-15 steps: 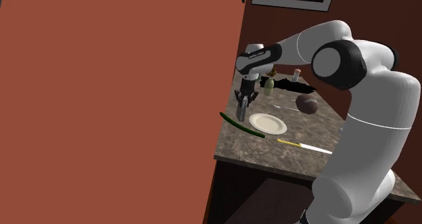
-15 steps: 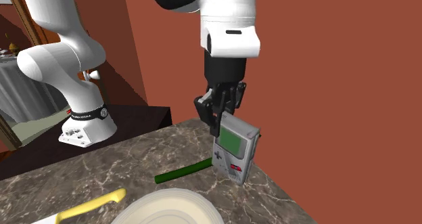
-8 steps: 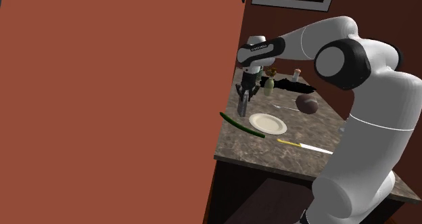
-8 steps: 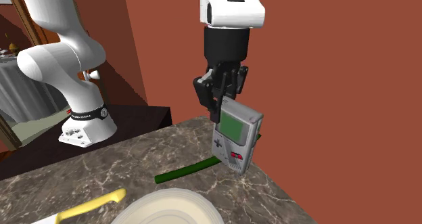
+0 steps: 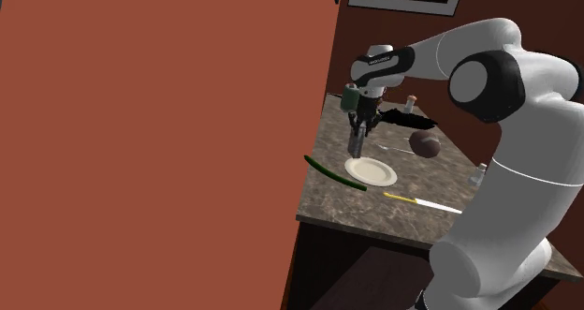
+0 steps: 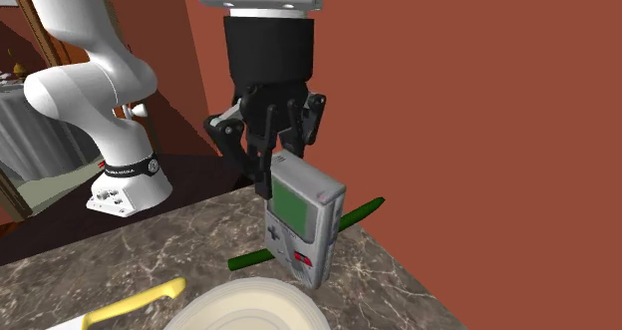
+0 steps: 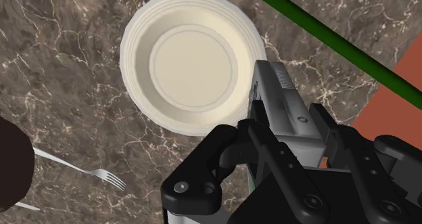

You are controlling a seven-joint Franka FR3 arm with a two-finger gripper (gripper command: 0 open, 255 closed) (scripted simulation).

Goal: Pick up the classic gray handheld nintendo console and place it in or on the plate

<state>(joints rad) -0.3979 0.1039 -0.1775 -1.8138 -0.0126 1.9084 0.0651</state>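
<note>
Above marble counter [image 6: 100,258], just beside plate [image 7: 191,60] rim, we see gray handheld console [image 6: 302,218] hanging roughly upright, clear of surface. Black gripper [image 6: 277,170] clamps its top end, fingers closed on casing. We judge it rigid, fairly light, with smooth plastic shell that could swing or slip in end grip. Best hold: pads on flat casing near top, off screen and buttons.

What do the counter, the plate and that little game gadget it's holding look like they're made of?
The counter: polished stone, likely marble or granite, going by the dark brown surface with white veins. The plate: cream, smooth, with a ringed rim; probably ceramic, though plastic can't be ruled out. The handheld console: matte gray shell with a green screen, looks like plastic.
</note>
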